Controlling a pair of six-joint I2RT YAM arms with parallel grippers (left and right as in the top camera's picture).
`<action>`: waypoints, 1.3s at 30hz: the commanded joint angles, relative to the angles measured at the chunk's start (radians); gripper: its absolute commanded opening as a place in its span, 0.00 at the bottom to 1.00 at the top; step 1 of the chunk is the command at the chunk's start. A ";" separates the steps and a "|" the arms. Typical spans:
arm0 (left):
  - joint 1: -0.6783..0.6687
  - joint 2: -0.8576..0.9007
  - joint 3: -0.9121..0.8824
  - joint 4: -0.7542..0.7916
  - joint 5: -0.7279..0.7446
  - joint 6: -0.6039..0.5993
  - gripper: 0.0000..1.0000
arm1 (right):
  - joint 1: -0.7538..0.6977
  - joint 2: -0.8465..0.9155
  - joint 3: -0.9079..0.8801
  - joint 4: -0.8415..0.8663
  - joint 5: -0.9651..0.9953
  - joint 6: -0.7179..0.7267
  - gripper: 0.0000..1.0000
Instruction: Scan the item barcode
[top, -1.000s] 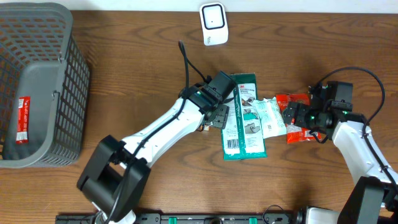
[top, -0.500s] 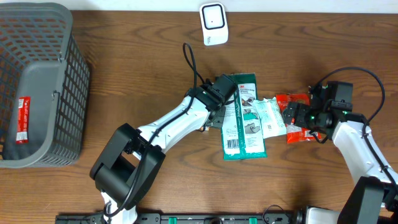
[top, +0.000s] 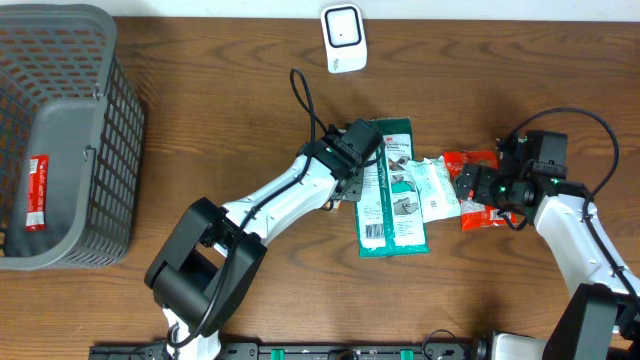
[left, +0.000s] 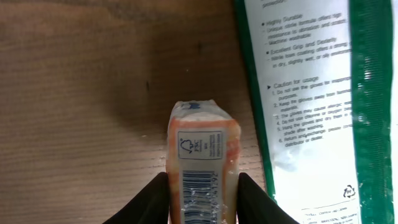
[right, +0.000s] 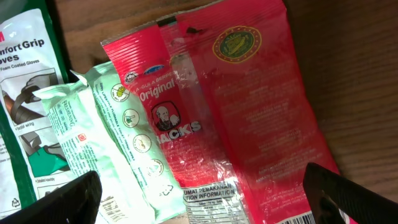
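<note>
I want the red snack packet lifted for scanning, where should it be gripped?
On the red snack packet, probably the free long edge, from above, away from the pale green pack lapping its other side; it lies flat.

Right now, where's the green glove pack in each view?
Overhead: glove pack at centre, on the wooden table.
Left wrist: glove pack on the right side, beside the orange packet.
Right wrist: glove pack at the left edge, beside the pale green pouch.
Shared landmark: the wooden table.

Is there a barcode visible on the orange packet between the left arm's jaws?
Yes, barcode bars show on the white label of the orange packet, between the jaws.
</note>
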 joint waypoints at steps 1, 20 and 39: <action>0.004 0.020 -0.026 -0.001 -0.016 -0.047 0.34 | 0.006 -0.008 0.012 0.002 0.002 -0.003 0.99; 0.002 0.020 -0.027 0.029 -0.008 -0.159 0.22 | 0.006 -0.008 0.012 0.002 0.002 -0.003 0.99; -0.051 0.020 -0.027 0.052 0.021 -0.161 0.24 | 0.006 -0.008 0.012 0.002 0.002 -0.003 0.99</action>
